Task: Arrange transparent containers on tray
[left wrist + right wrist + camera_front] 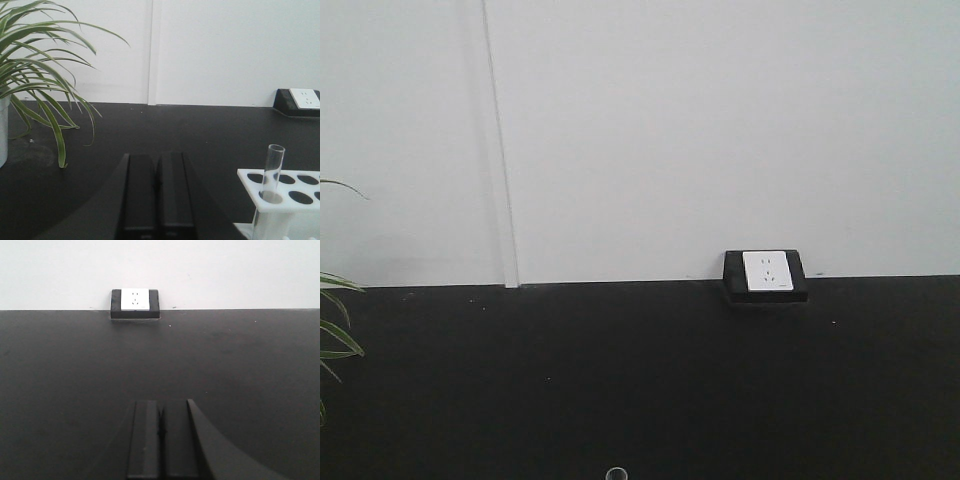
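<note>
Glass tube (274, 172) in white rack (295, 220); left pincer (156, 197), right pincer (161, 440) closed, empty. We judge task unstarted; next, grasp tube.

Spider plant (45, 75), wall socket (766, 271), white tube rack (287, 217)

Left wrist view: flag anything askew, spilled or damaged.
Only the glass tube stands out: it leans in a hole of the white rack rather than standing straight. Nothing in this view looks spilled or broken.
</note>
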Controlling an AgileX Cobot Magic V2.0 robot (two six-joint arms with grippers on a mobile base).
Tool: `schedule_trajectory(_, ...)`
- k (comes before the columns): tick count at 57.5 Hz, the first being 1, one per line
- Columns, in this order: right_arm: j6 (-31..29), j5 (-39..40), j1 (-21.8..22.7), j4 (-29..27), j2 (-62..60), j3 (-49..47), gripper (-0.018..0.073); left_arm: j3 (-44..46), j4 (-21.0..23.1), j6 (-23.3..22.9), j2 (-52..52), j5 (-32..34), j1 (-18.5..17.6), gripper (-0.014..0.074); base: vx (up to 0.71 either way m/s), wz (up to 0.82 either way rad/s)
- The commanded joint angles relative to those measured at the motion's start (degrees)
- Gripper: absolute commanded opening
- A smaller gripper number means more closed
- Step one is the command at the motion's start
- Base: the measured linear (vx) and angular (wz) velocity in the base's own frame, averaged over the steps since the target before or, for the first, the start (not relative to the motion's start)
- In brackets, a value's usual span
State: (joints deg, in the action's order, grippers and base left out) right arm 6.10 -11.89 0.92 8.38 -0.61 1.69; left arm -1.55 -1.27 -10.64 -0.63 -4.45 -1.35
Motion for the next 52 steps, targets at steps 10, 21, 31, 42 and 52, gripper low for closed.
schedule_trajectory(10,-0.29,4.38,0.12,0.29,0.10,0.57,-0.0011,-2.02,0.33,-0.10,-0.80,4.79,-0.12,-0.0006,0.00,0.00)
schedule_trajectory(21,-0.29,4.38,0.12,0.29,0.10,0.57,-0.0011,-2.02,0.33,-0.10,-0.80,4.79,-0.12,-0.0006,0.00,0.00)
schedule_trajectory(31,-0.29,4.38,0.12,0.29,0.10,0.57,-0.0011,-2.02,0.33,-0.10,-0.80,4.79,-0.12,-0.0006,0.00,0.00)
schedule_trajectory(42,-0.29,4.38,0.12,0.29,0.10,0.57,-0.0011,-2.02,0.33,-0.10,-0.80,4.79,-0.12,-0.0006,0.00,0.00)
schedule_trajectory(52,-0.29,4.48,0.12,0.86,0.10,0.57,-0.0011,-2.02,0.27,-0.04,-0.80,5.78,-0.12,-0.0006,0.00,0.00)
